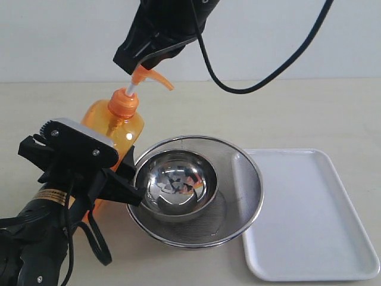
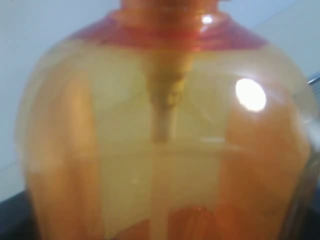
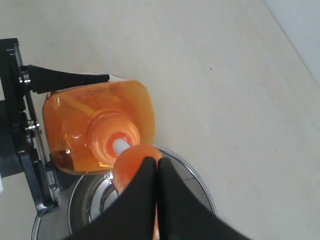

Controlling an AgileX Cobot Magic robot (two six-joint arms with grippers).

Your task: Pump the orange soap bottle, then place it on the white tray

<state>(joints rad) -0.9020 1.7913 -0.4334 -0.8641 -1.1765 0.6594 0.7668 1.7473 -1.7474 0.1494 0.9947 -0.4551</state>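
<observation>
Two tools act on one bottle [image 1: 122,128], which is held tilted in the left one, its top leaning right, just beside a strainer [image 1: 253,179] that holds a steel bowl [image 1: 178,182]; the tray [image 1: 309,208] lies on the far side of the strainer, toward the right arm. Left tool [image 1: 98,173]: clamped on the bottle's body from the side, one finger on each flank, as the right wrist view shows; its own camera is filled by the orange wall [image 2: 160,150] and shows no fingers. Right tool [image 3: 156,167]: fingers pressed together with no gap, tips set on the pump head [image 1: 146,76] from above; whether they bear down with any force cannot be told. White stem [image 1: 130,89] shows between head and collar, so the pump is judged to stand at or near full height, the stroke not yet made. Governing relation: the bottle's long axis is tilted and the pump head lies directly under the right tool, so the pressing move should run straight down that axis while the left tool braces the body; an off-axis push would tend to tip the bottle toward the strainer. For the later transfer the left tool has the grip, yet the tray lies nearer the right arm, beyond the strainer; the bottle would have to pass over or around the rim.
</observation>
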